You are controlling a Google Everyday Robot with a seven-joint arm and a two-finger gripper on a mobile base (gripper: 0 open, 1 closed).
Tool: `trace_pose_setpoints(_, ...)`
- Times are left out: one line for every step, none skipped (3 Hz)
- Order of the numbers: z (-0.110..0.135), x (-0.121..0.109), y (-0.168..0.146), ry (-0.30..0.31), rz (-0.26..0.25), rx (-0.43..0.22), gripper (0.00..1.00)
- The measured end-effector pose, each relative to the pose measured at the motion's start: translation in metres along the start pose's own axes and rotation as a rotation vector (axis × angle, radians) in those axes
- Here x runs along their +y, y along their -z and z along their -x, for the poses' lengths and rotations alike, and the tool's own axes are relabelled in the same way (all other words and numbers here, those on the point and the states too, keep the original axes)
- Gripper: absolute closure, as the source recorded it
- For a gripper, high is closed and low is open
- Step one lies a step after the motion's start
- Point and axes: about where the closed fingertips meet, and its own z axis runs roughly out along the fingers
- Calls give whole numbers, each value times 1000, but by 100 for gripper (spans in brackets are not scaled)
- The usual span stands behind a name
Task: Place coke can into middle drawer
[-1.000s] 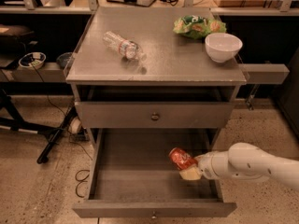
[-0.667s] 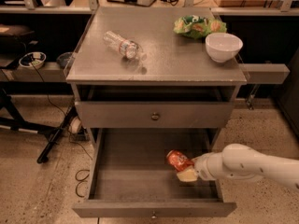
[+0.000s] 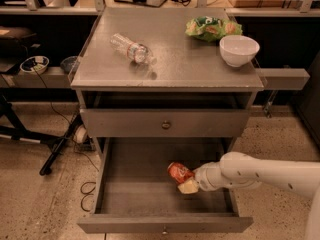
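Fingers (image 3: 188, 186): pale, closed on the small red-orange coke can (image 3: 179, 171) with silver ends; one yellowish pad showed beneath the can, the other was hidden behind it. Gripper (image 3: 184, 180): at the end of a white arm (image 3: 260, 174) entering from the right, inside the pulled-out wide shallow grey middle drawer (image 3: 120, 204), right of centre. Coke can: tilted, within the drawer; whether it touched the floor could not be told. Grey knobbed upper drawer (image 3: 165, 124): shut. Grey square desk (image 3: 170, 69) carried a clear plastic water bottle (image 3: 131, 48) on its side, a white round bowl (image 3: 239, 50) and a green crinkled snack bag (image 3: 212, 28).
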Motion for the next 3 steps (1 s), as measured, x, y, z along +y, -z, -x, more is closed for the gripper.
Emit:
trace_pose_setpoints(1,1,-12,1,16,18,100)
trace_pose_setpoints(-10,-1,-21,-2,33,64,100)
trace_pose_setpoints(-10,-1,-21,-2,34,65,73)
